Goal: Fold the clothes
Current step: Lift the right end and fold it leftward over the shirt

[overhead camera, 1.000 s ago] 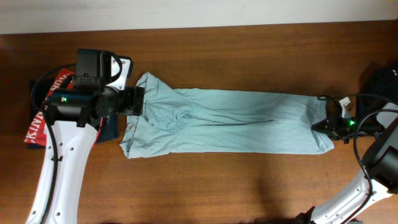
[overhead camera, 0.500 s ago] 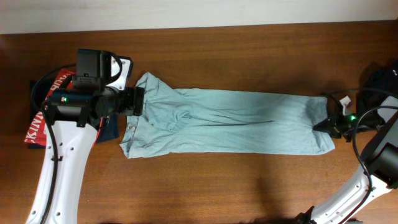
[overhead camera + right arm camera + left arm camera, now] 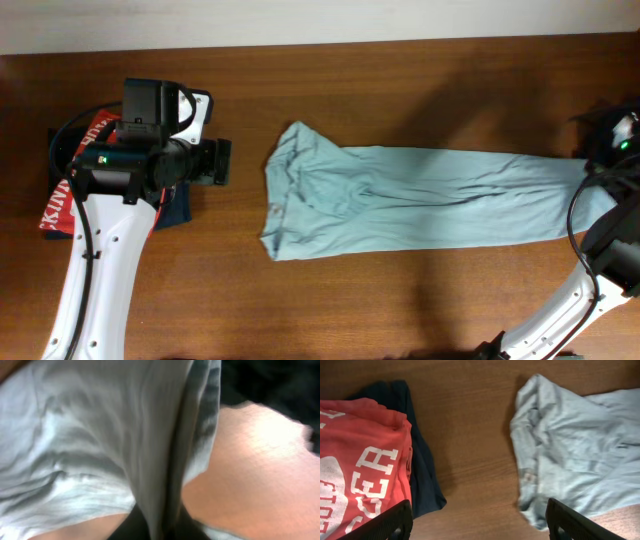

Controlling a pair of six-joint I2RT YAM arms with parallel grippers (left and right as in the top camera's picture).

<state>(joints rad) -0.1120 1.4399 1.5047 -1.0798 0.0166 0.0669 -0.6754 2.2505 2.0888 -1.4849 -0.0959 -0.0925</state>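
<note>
Overhead view: the pale grey-blue t-shirt [image 3: 400, 200] lies on the brown wooden table [image 3: 400, 300] as one long band. It runs from a rumpled, bunched end just left of the frame's centre to the right edge, where it narrows. At that right edge the right pincer [image 3: 598, 160] holds the narrow end. Right wrist view: the right pincer [image 3: 159, 527] is closed together on a fold of the t-shirt [image 3: 90, 435], and the thin cloth runs down between its dark fingers at the bottom of the frame. Bare table shows on the right, and a black garment [image 3: 270, 390] fills the upper right corner. At the left of the overhead frame the left pincer [image 3: 222, 162] points toward the bunched end of the shirt but stands apart from it, with bare wood between them. Left wrist view: the left pincer [image 3: 480, 522] has its two dark fingertips [image 3: 395, 520] spread wide in the bottom corners, with mostly table between them. The t-shirt's rumpled end [image 3: 570, 445] fills the right half of this frame. A red t-shirt [image 3: 355, 470] with white lettering lies at the left, on top of a dark garment [image 3: 422, 475] whose edge shows beside it.
</note>
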